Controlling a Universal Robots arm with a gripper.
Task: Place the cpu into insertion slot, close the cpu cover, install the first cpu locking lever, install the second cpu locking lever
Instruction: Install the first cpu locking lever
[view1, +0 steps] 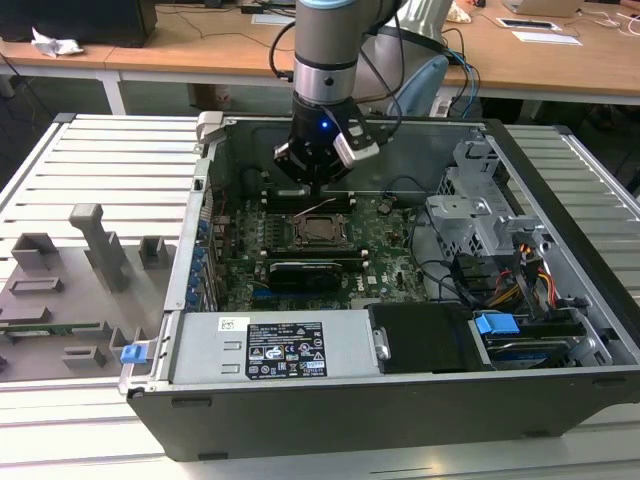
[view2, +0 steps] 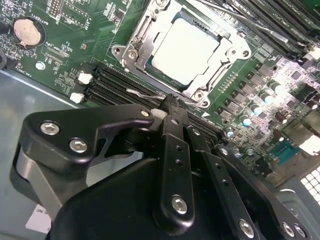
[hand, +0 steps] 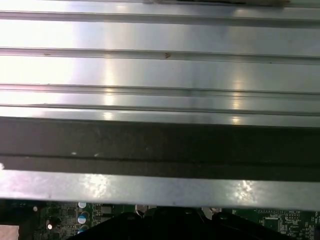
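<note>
I work over a slatted metal table (view1: 100, 160) that carries an open computer case (view1: 450, 410). Inside lies the green motherboard (view1: 390, 240), with a long black expansion card (view1: 310, 270) across it.

In the exterior view my gripper (view1: 313, 187) hangs low over the board. The insertion slot (view1: 299, 231) is just beside it at six o'clock, and the card is further out along the same line.

In the second wrist view my gripper (view2: 169, 104) has its fingers drawn together to a narrow tip, and I see nothing clamped between them. The cpu cover (view2: 139, 44) lies flat on the socket. The cpu (view2: 186, 47) sits in the slot, its pale face showing through the cover's window.

A thin wire locking lever (view2: 142, 93) runs along the near edge of the socket and passes right by my fingertip. I cannot tell whether they are touching or only just apart. A second wire rod (view2: 250, 24) runs along the far edge.

I judge the chip placed and the cover closed, so the work stands at the levers. I cannot tell whether this is the first or the second, or whether either is latched. This step calls for a steady push with the shut tip. It must stay on the wire and carry it down and under its catch without slipping onto the board.
</note>
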